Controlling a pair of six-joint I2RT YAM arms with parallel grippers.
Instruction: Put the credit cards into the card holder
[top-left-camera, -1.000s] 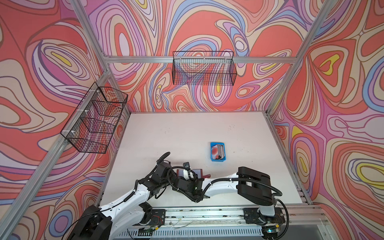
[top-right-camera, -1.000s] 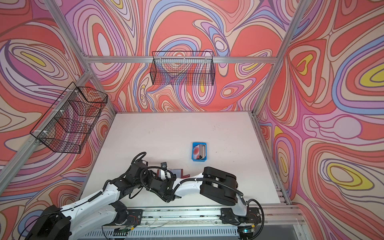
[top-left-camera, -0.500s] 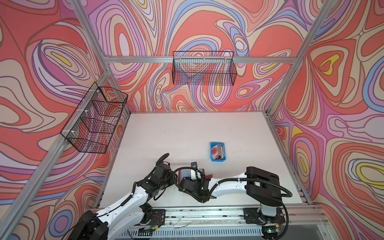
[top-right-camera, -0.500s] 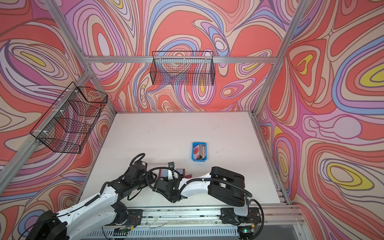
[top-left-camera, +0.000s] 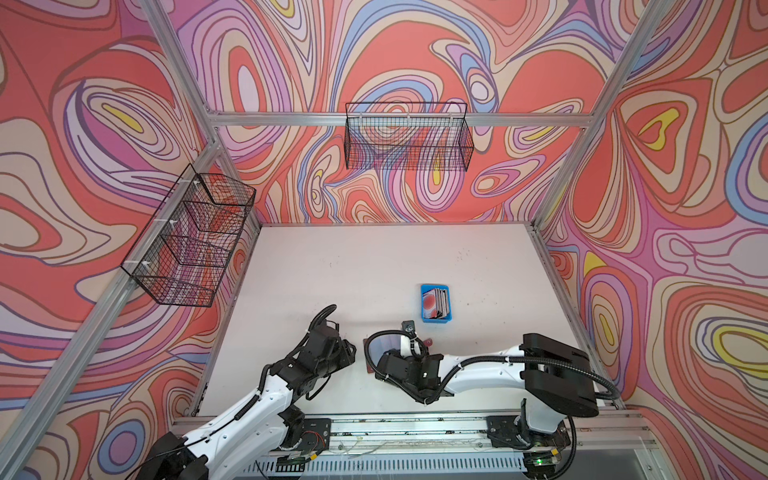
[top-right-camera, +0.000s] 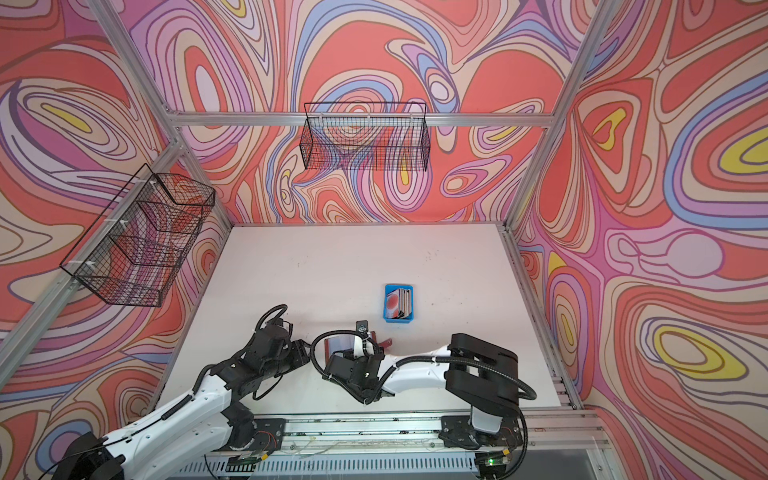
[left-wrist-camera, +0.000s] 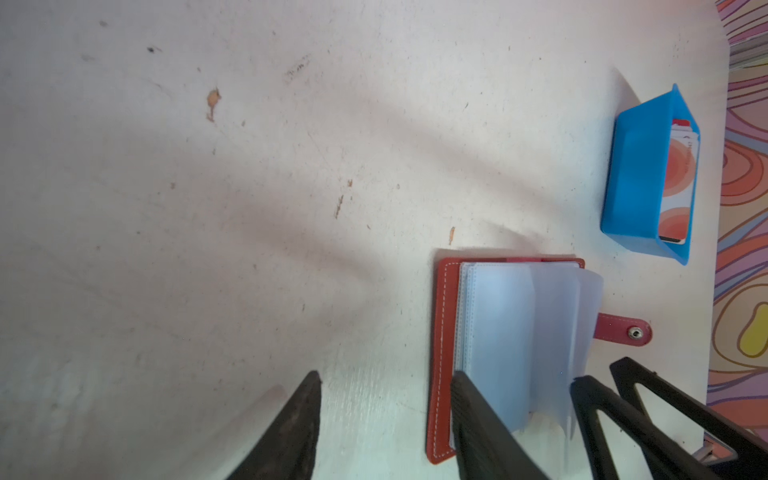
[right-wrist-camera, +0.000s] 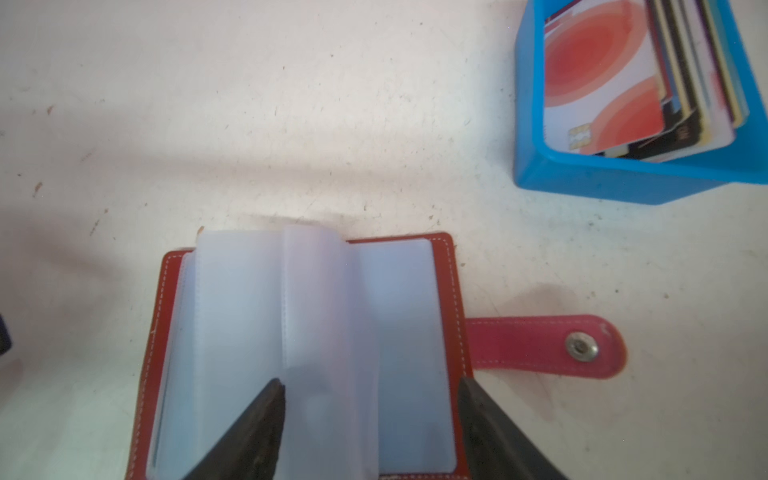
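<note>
The card holder (top-left-camera: 372, 345) (top-right-camera: 332, 345) lies open near the table's front, a red booklet with clear sleeves (right-wrist-camera: 399, 316) fanned up and its snap tab (right-wrist-camera: 548, 345) flat on the table. The credit cards (top-left-camera: 435, 302) (top-right-camera: 399, 302) (right-wrist-camera: 598, 83) stand stacked in a blue tray, a white one with red circles in front. My right gripper (right-wrist-camera: 370, 381) is open over the sleeves, one finger (left-wrist-camera: 602, 411) beside the loose pages. My left gripper (left-wrist-camera: 386, 376) (top-left-camera: 351, 353) is open at the holder's left edge (left-wrist-camera: 440, 332), one finger (left-wrist-camera: 469, 399) over the sleeves, the other over bare table.
The blue tray (top-left-camera: 435, 318) (left-wrist-camera: 636, 174) sits just behind the holder, to its right. Wire baskets hang on the back wall (top-left-camera: 409, 141) and the left wall (top-left-camera: 191, 241). The table's front rail (top-left-camera: 395, 424) runs right under both arms.
The right arm's elbow has swung to the right and its gripper has shifted with it. More of the holder's clear sleeves show. The left gripper's fingers stand slightly wider.
</note>
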